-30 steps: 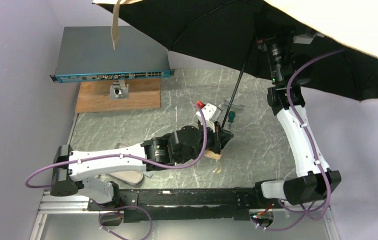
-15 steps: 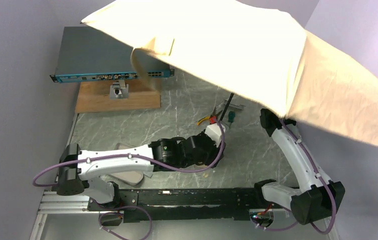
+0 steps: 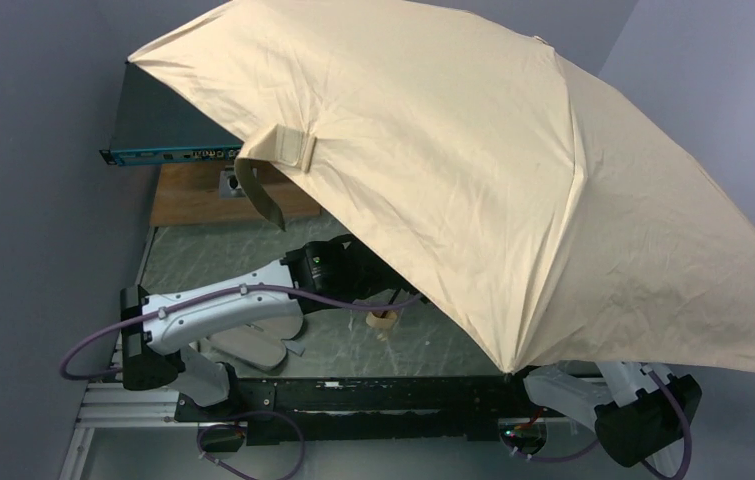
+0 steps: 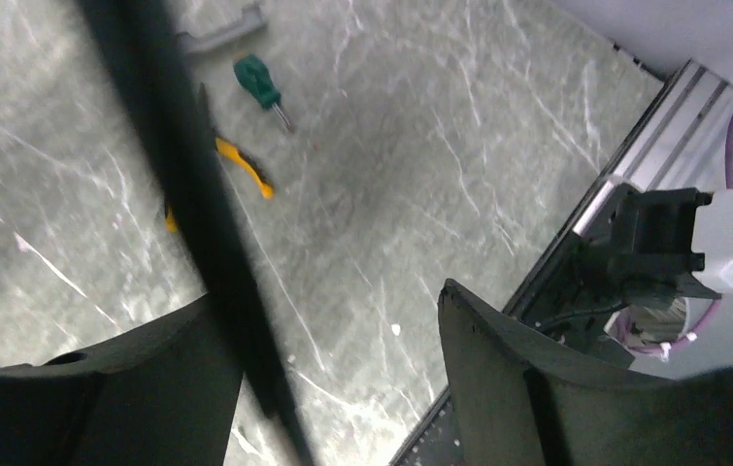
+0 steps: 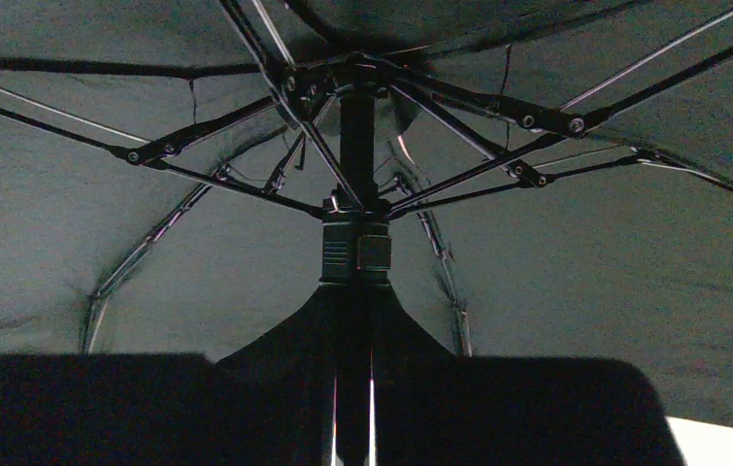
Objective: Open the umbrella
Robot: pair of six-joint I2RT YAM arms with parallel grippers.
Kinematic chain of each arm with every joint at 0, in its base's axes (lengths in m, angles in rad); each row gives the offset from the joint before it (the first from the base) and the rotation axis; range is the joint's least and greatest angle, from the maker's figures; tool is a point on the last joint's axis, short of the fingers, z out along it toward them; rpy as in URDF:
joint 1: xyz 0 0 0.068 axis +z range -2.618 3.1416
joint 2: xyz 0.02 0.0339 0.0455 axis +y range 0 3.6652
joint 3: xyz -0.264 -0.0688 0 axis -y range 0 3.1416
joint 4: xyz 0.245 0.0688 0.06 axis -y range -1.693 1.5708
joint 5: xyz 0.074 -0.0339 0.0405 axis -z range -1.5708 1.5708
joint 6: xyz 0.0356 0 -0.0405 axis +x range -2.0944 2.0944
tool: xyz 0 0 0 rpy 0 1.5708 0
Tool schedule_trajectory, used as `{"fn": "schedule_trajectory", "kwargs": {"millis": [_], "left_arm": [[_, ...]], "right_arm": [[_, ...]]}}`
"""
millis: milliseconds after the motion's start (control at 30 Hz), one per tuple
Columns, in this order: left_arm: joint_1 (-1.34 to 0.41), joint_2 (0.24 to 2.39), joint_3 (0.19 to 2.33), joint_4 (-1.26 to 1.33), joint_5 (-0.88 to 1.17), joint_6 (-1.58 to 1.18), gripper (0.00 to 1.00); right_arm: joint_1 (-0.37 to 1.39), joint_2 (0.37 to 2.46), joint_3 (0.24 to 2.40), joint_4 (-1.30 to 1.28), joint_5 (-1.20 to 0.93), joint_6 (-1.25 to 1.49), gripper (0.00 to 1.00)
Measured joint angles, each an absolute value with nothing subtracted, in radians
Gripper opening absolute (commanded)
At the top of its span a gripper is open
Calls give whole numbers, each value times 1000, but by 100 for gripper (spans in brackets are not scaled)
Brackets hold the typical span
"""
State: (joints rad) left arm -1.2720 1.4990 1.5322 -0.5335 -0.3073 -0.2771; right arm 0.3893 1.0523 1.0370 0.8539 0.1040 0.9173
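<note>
Umbrella: the umbrella (image 3: 473, 170) is spread wide above the table (image 4: 420, 146), and its canopy (image 3: 603, 250) hides the right wrist; the strap (image 3: 263, 190) hangs loose
Right side: the right gripper (image 5: 352, 388) is clamped on the shaft (image 5: 357, 126) below the runner (image 5: 355, 254), with the ribs (image 5: 216, 180) fanned out
Left side: the left gripper (image 4: 333, 301) has its fingers apart and the blurred shaft runs between them, ungripped
Step in hand: we judge the opening nearly done — only the latch is unconfirmed
Doing it well: we would hold the shaft upright and firm, check the runner has caught, then draw the left gripper clear without knocking the shaft — the wide canopy looks ready to tip
</note>
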Motion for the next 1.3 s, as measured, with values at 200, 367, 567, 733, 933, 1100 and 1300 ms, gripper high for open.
{"fn": "schedule_trajectory", "kwargs": {"millis": [200, 367, 567, 733, 933, 1100, 1300], "left_arm": [[-1236, 1407, 1503, -419, -259, -189, 76], [-1189, 1340, 1496, -306, -157, -160, 71], [-1111, 1324, 1502, -228, 55, -162, 65], [-1035, 1326, 1499, -168, 276, -196, 62], [-947, 1337, 1421, 45, 548, -335, 56], [-920, 1395, 1388, 228, 707, -464, 55], [-920, 1454, 1339, 456, 806, -617, 39]], "right_arm": [[395, 1018, 1023, 805, 98, 875, 0], [395, 997, 1023, 776, 90, 859, 0], [395, 998, 1023, 757, 38, 860, 0], [395, 1016, 1023, 768, -54, 882, 0], [396, 1032, 993, 837, -125, 949, 0], [396, 1032, 990, 867, -160, 982, 0], [396, 1032, 990, 916, -179, 1023, 0]]}}
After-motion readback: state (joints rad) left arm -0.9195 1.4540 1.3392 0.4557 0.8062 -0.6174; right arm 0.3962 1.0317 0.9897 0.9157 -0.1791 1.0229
